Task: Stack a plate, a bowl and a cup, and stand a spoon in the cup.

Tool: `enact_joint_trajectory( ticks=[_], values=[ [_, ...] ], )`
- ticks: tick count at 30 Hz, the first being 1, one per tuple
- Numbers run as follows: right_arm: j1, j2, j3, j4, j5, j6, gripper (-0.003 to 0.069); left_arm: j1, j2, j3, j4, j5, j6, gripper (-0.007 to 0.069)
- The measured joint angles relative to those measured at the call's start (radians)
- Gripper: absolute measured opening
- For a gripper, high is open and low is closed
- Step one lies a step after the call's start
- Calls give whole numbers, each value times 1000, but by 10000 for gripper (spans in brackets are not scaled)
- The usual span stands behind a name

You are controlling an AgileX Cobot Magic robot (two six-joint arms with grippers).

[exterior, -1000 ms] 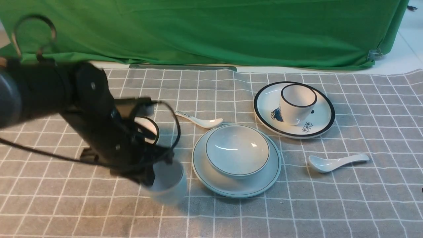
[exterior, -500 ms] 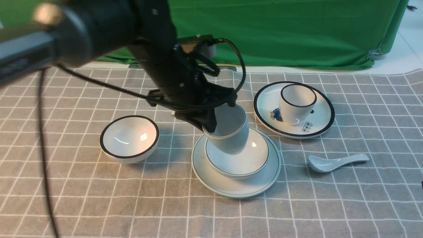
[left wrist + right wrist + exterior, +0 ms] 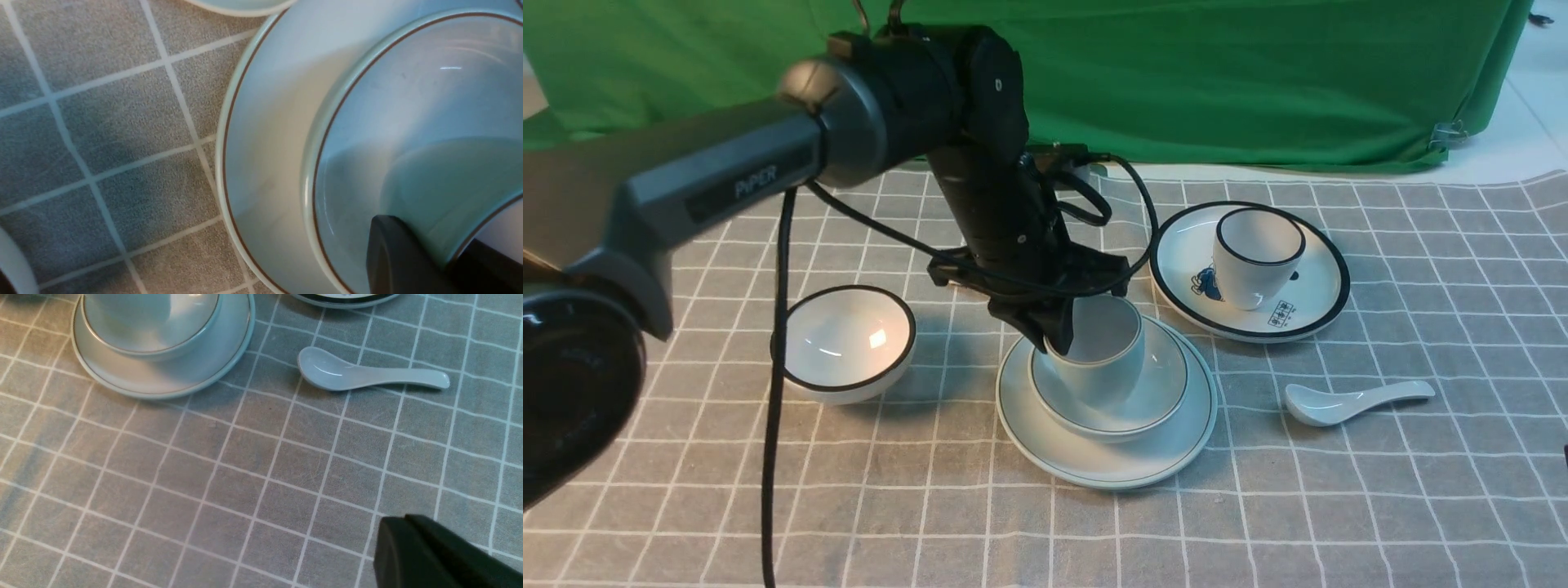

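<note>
The pale plate (image 3: pixel 1107 461) lies mid-table with the pale bowl (image 3: pixel 1156 400) on it. My left gripper (image 3: pixel 1058 331) is shut on the cup (image 3: pixel 1098 363), pinching its near-left wall, one finger inside and one outside. The cup sits low inside the bowl, roughly upright; whether it touches the bowl's floor I cannot tell. In the left wrist view the dark fingers (image 3: pixel 396 253) clamp the cup wall (image 3: pixel 449 183) above the bowl (image 3: pixel 408 90) and plate (image 3: pixel 265 122). The plain white spoon (image 3: pixel 1356 402) lies right of the plate, also the spoon (image 3: pixel 367 373). My right gripper (image 3: pixel 402 522) is shut and holds nothing.
A black-rimmed plate (image 3: pixel 1307 314) carrying a black-rimmed printed cup (image 3: pixel 1258 257) stands behind and to the right of the stack. A black-rimmed bowl (image 3: pixel 844 341) sits to the left. Grey checked cloth covers the table; a green curtain hangs behind.
My left arm carried the cup from the front left of the table up and rightward over the bowl, then lowered it into the bowl. Nothing else moved.
</note>
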State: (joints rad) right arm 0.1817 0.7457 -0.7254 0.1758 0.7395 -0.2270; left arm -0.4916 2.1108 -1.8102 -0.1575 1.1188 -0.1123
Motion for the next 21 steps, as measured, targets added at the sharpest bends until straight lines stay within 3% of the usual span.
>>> enact_joint_trajectory(
  ticks=[6,15,21],
  values=[
    [0,0,0,0,-1,-1,35,-12,5,-1,11,-12,-2,68],
    [0,0,0,-16,-9,1,35,-38,5,-35,64,-30,-1,395],
    [-15,73,-71,-139,63,113,46,-38,-2,-175,217,76,-21,433]
  ],
)
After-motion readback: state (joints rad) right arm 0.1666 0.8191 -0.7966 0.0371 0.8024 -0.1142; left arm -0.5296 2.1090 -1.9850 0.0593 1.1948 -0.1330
